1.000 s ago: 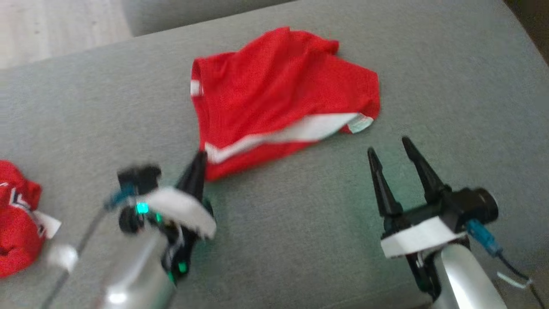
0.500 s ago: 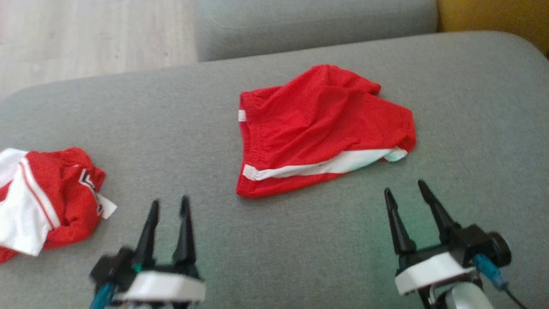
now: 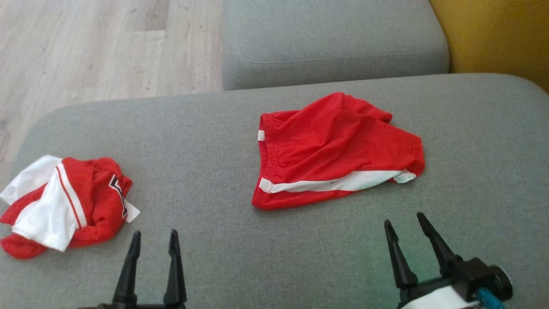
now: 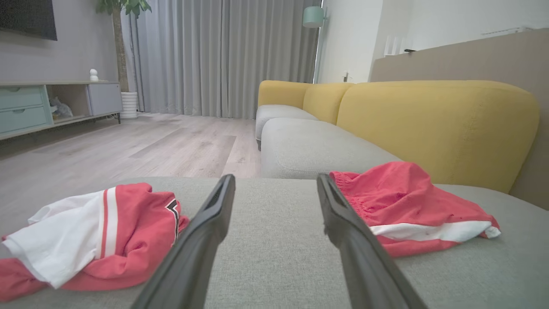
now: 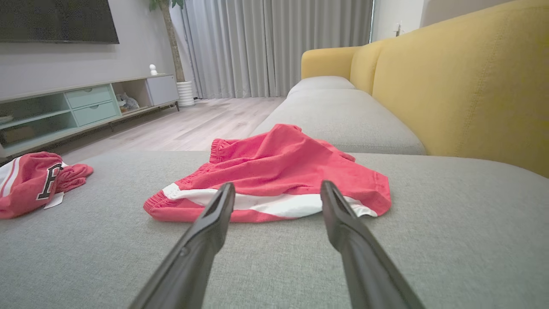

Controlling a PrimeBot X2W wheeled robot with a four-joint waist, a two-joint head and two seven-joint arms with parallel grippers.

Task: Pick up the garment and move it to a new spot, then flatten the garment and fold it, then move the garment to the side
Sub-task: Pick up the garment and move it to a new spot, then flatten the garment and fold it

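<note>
Head view: I see the garment (image 3: 339, 150), red shorts with a white stripe, lying loosely bunched on the grey sofa seat (image 3: 206, 128), right of the middle and toward the yellow backrest (image 3: 493, 38). Its elastic waistband faces my left and the white stripe runs along the near edge. It lies free of both claws.

My left claw (image 3: 155, 233) sits at the lower left, its two dark fingers spread wide and empty, well apart from the garment. My right claw (image 3: 404, 219) is at the lower right, also wide and empty, with its tips pointing toward the garment's near right corner but short of it.

A crumpled red and white jersey (image 3: 64, 201) lies at the seat's left edge, to the left of my left claw. In the left wrist view the spread fingers frame bare cushion between the two pieces. In the right wrist view the garment lies straight ahead, just beyond the fingertips. Pale wooden floor (image 3: 85, 51) shows past the seat.
</note>
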